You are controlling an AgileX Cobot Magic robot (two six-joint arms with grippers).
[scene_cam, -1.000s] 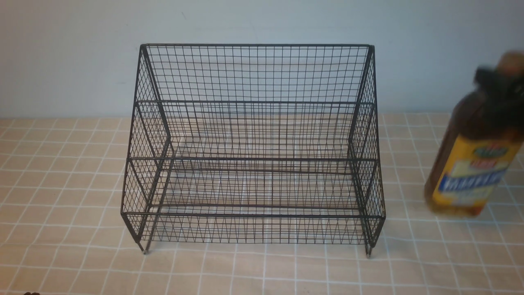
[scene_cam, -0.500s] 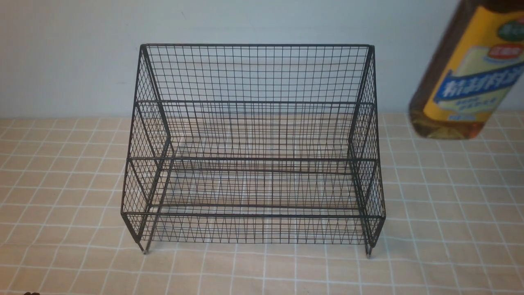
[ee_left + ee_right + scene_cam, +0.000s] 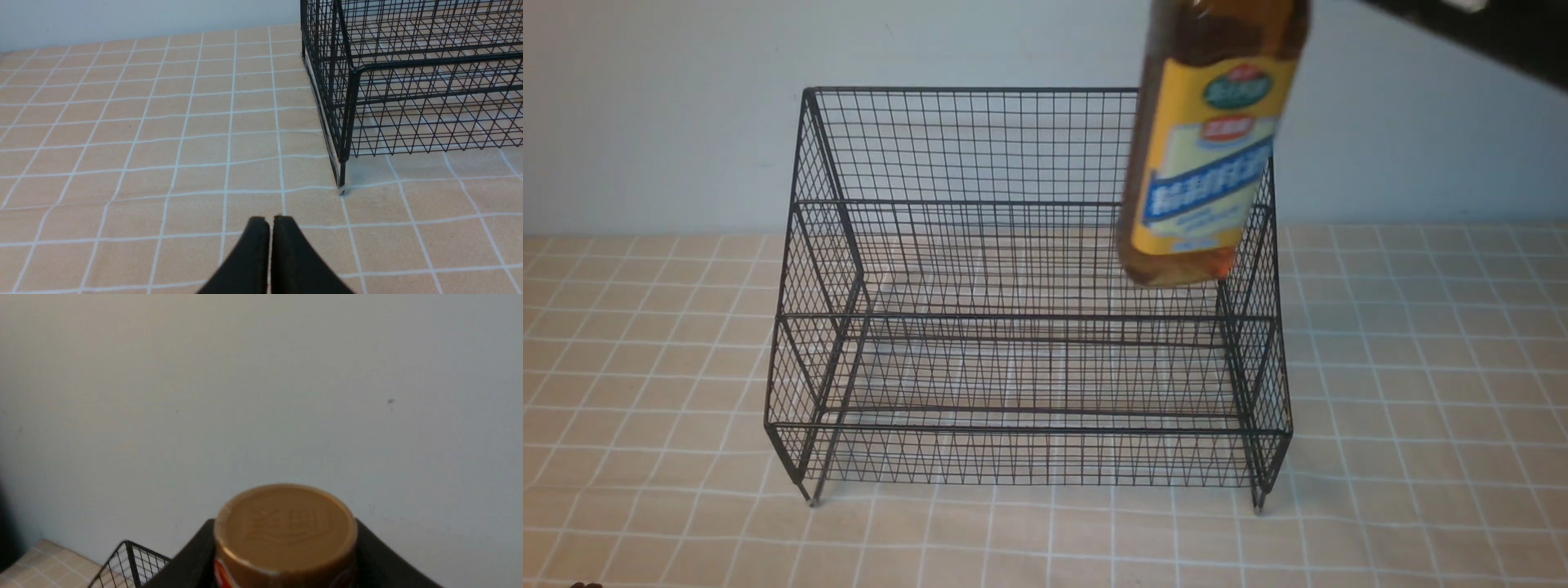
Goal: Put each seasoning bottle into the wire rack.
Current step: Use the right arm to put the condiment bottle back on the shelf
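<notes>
The seasoning bottle [image 3: 1209, 163], amber liquid under a yellow label with a blue band, hangs nearly upright in the air over the right end of the wire rack [image 3: 1029, 428]. Its base is level with the rack's upper tier, and its top runs out of the front view. In the right wrist view its tan-gold cap [image 3: 284, 526] sits between the two black fingers of my right gripper [image 3: 284, 559], which is shut on it. A corner of the rack [image 3: 130, 561] shows below. My left gripper [image 3: 269, 222] is shut and empty, low over the cloth near the rack's front left foot [image 3: 341, 179].
A peach tablecloth [image 3: 1421, 392] with white grid lines covers the table. A plain pale wall [image 3: 670, 122] stands close behind the rack. My right arm [image 3: 1478, 33] crosses the top right corner of the front view.
The bottle has risen from the table at the far right and travelled left. It now hangs over the rack's right end. The rack and the left gripper have not moved.
</notes>
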